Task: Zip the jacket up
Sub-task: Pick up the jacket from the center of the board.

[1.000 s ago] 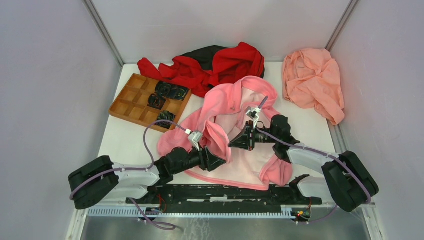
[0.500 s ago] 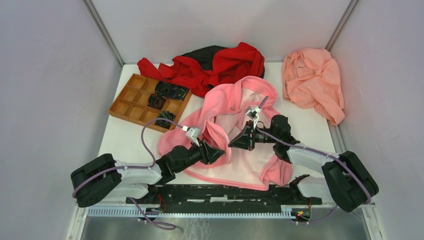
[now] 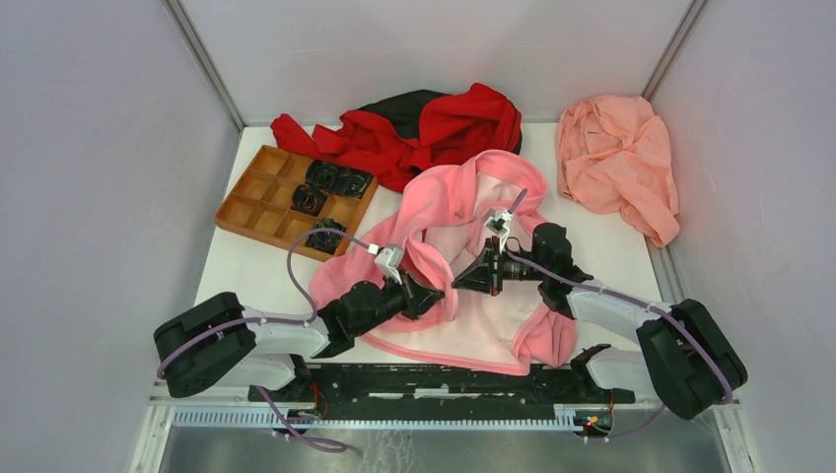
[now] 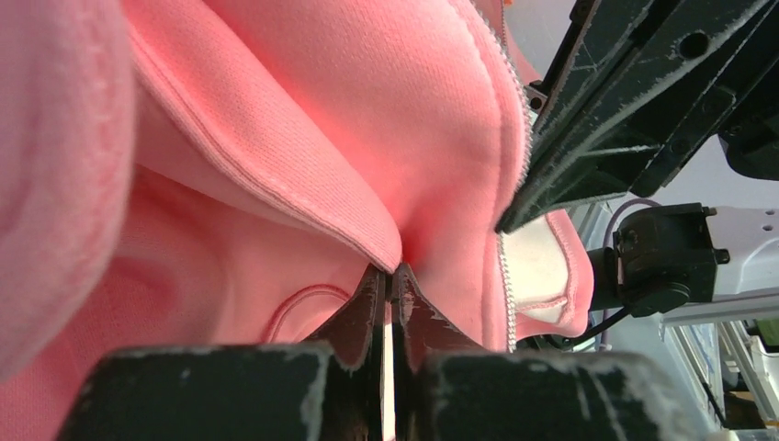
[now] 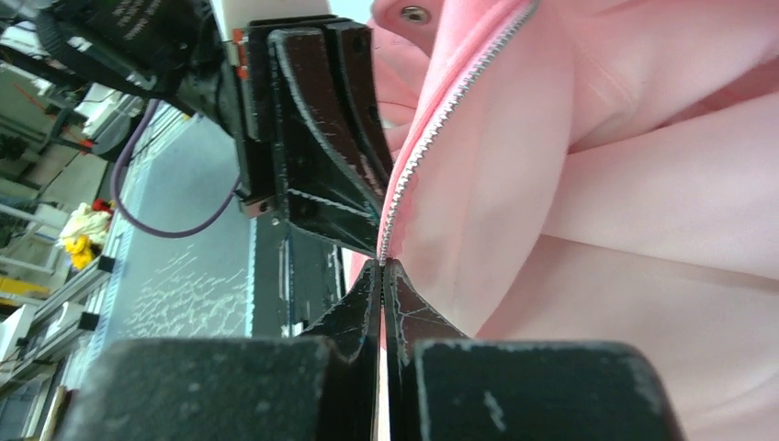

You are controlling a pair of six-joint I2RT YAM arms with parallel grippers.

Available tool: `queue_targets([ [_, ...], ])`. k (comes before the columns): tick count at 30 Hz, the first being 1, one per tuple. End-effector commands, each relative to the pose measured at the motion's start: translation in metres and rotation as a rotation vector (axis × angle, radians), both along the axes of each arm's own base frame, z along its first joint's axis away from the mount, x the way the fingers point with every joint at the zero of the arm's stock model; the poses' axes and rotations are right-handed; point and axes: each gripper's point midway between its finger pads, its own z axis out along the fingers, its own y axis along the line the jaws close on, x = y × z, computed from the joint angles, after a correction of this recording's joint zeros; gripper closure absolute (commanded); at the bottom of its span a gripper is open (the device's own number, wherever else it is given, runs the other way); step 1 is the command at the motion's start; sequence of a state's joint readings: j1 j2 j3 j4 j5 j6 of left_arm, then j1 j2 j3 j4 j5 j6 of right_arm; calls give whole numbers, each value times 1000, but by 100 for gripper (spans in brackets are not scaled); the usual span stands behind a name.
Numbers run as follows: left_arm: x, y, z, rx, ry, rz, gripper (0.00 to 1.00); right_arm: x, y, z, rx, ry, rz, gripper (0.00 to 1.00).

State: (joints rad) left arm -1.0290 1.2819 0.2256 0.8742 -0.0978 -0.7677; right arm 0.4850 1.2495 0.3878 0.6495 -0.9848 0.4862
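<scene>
The pink jacket (image 3: 449, 212) lies open in the middle of the table, its paler lining showing. My left gripper (image 3: 446, 296) is shut on a fold of the jacket's front edge (image 4: 303, 119), just left of a row of zipper teeth (image 4: 503, 276). My right gripper (image 3: 456, 284) faces it from the right, shut on the zipper edge (image 5: 432, 129) with those teeth. The two grippers' tips nearly touch. The zipper pull is not visible.
A red-and-black garment (image 3: 424, 123) lies at the back. A salmon cloth (image 3: 616, 158) is bunched at the back right. A wooden compartment tray (image 3: 258, 212) holding black parts (image 3: 335, 180) sits at the left. Walls enclose three sides.
My left gripper has slid toward the back, to the jacket's fold and closed on it. The right arm and its grip have stayed put.
</scene>
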Motion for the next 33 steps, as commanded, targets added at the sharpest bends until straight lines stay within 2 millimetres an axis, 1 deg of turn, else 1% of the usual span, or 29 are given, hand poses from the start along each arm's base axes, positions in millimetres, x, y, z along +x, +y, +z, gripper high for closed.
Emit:
queue_targets([
  [1,11,-3,33,-42,-86,25,98,25,-7,6,-59,-119,-78,97],
  [4,11,-1,40,-48,-96,34,98,26,-9,8,-45,-120,-82,88],
  [6,11,-2,43,-53,-100,30,98,22,-8,11,-27,-113,-69,78],
  [9,12,-4,47,-59,-103,29,98,18,-6,14,-2,-91,-50,66],
  [12,14,-5,50,-69,-110,35,98,12,-6,16,23,-71,-37,61],
  [16,17,-1,48,-70,-108,63,98,8,-6,17,33,-52,-22,61],
  [19,19,3,49,-66,-109,83,98,4,-6,16,33,-39,-8,64],
  [23,19,5,50,-63,-119,86,98,-1,-9,6,6,-27,2,69],
  [28,18,5,48,-55,-118,80,98,0,-8,4,0,-15,2,69],
  [30,17,4,47,-52,-118,74,98,0,-8,4,-1,-10,2,73],
  [32,16,3,46,-47,-118,64,98,0,-8,5,2,-9,2,81],
  [33,16,3,45,-45,-119,60,98,0,-8,6,5,-9,3,83],
])
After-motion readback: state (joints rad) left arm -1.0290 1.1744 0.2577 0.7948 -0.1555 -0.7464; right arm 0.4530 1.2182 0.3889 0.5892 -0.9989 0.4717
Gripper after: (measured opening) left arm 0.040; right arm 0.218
